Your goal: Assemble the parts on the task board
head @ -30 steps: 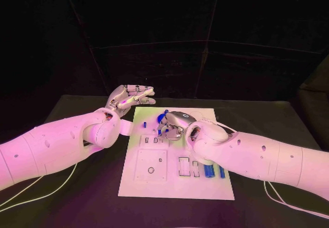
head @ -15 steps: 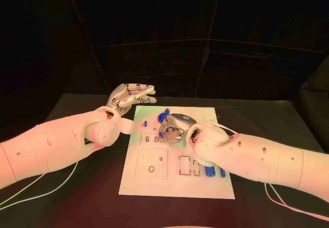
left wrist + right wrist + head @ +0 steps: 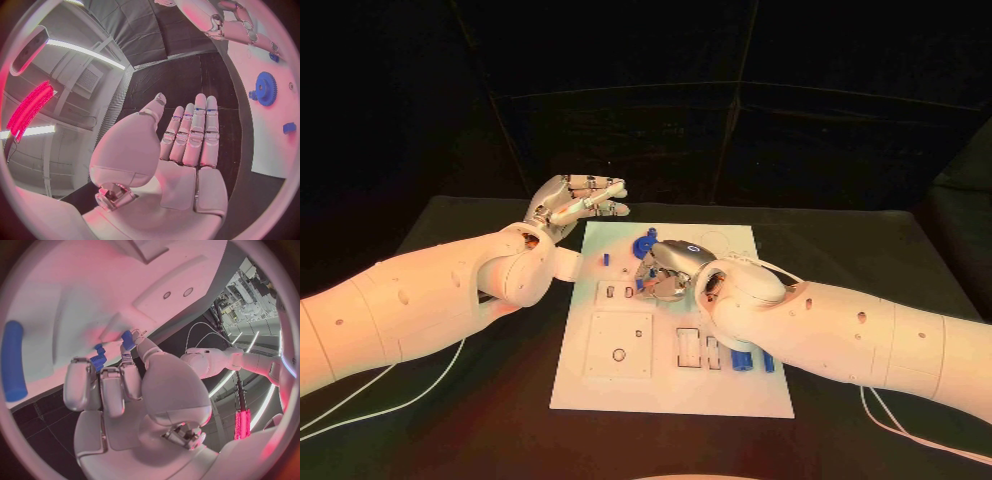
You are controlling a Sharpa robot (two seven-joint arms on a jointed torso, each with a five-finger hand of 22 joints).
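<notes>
While the white rectangular task board lies unmoved on the black counter, the head view shows the right hand curled over its upper slots as before. The left wrist view shows the left hand flat, released, beside a blue toothed gear. The right wrist view shows fingers pinching a small blue peg.

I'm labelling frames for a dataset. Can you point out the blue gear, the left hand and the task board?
blue gear (image 3: 266, 88): left wrist view, on the gear's toothed face.
left hand (image 3: 181, 145): left wrist view, on the flat palm below the fingers.
task board (image 3: 668, 390): head view, on its bare white near edge.
</notes>
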